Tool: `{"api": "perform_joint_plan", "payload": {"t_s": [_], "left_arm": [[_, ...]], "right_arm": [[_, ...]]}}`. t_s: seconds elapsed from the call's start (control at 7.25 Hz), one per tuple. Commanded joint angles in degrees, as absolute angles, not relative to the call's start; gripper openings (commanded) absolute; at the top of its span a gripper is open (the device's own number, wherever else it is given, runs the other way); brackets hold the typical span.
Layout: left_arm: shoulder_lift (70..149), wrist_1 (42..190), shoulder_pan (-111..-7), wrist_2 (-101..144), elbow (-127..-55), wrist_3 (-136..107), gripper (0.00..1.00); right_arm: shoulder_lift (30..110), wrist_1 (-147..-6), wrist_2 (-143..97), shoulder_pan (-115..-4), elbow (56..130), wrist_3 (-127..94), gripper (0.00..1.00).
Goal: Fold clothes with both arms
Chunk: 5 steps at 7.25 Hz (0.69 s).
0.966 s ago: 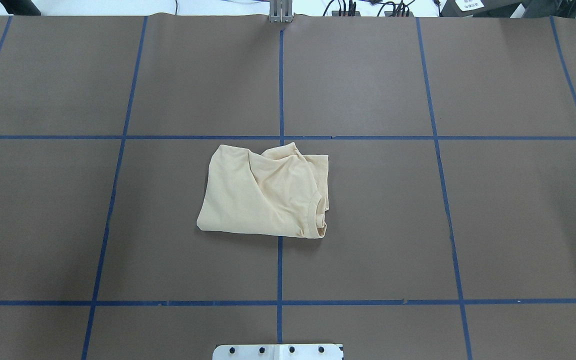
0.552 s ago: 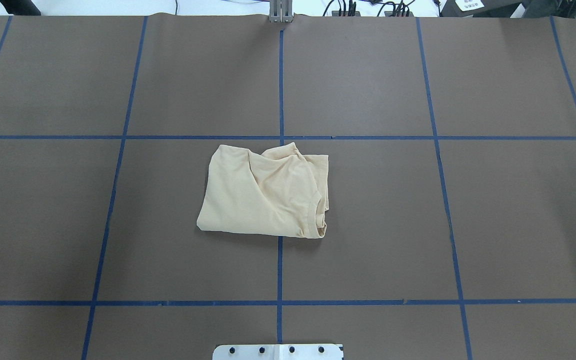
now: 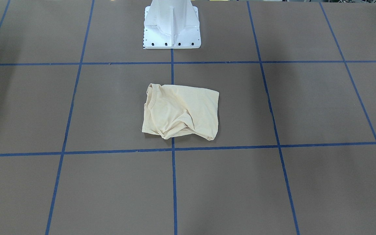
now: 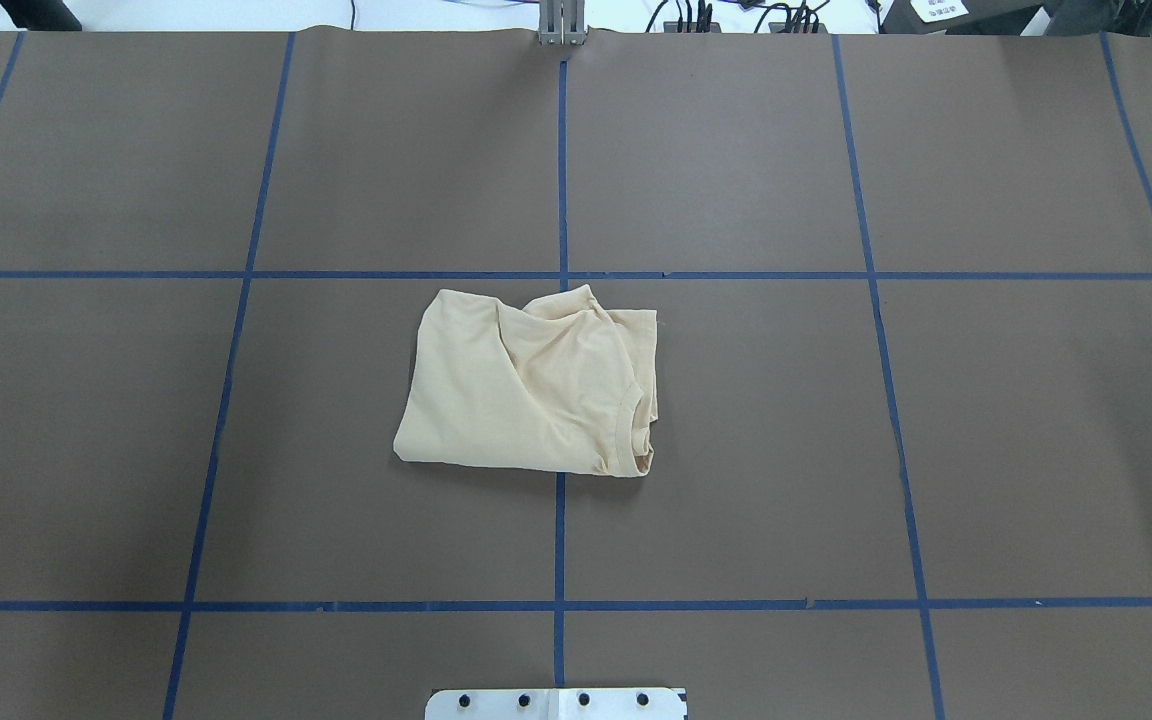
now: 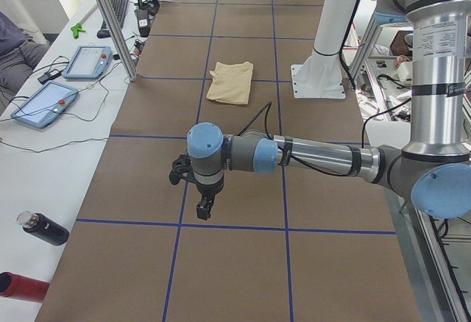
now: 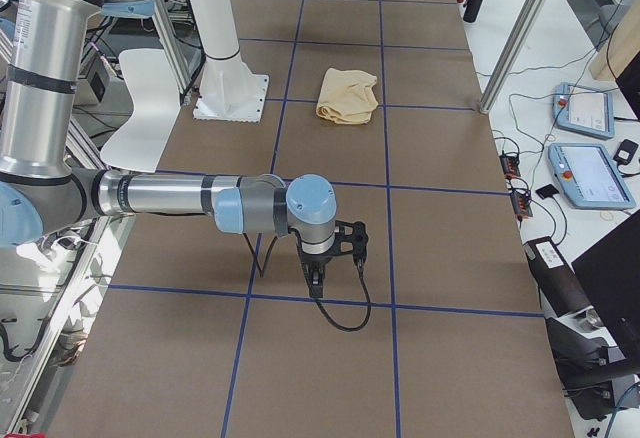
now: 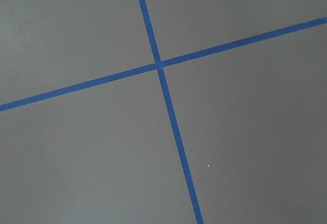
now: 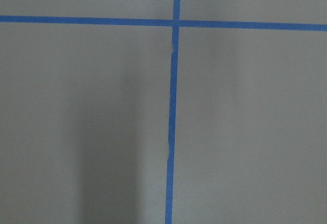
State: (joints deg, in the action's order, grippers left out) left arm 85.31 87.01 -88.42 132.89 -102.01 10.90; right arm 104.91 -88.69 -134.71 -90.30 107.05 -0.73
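Note:
The cream-yellow shirt lies folded into a rough rectangle near the middle of the brown table, also in the front-facing view. Its ribbed collar is at the near right corner; the print is hidden. No gripper touches it. My left gripper hangs over the table far out to my left, seen only in the exterior left view. My right gripper hangs far out to my right, seen only in the exterior right view. I cannot tell whether either is open or shut. Both wrist views show only bare table with blue tape.
The white pedestal base stands at the robot's edge of the table. Blue tape lines grid the brown surface. Teach pendants and a black bottle lie beside the table. A metal post stands at its far edge.

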Motion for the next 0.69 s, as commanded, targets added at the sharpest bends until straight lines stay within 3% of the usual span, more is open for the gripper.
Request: {"api": "perform_joint_plan", "payload": {"t_s": [0.0,0.55], "left_arm": [[85.34,87.01,-88.42,132.89,-102.13,10.9,1.0],[85.34,87.01,-88.42,132.98,-102.83,10.99,1.0]], "right_arm": [[104.59,-88.68,-134.91,-90.35,107.05,-1.14,1.0],[104.68,-88.77,-135.0,-90.35,106.88,-1.4,1.0]]}}
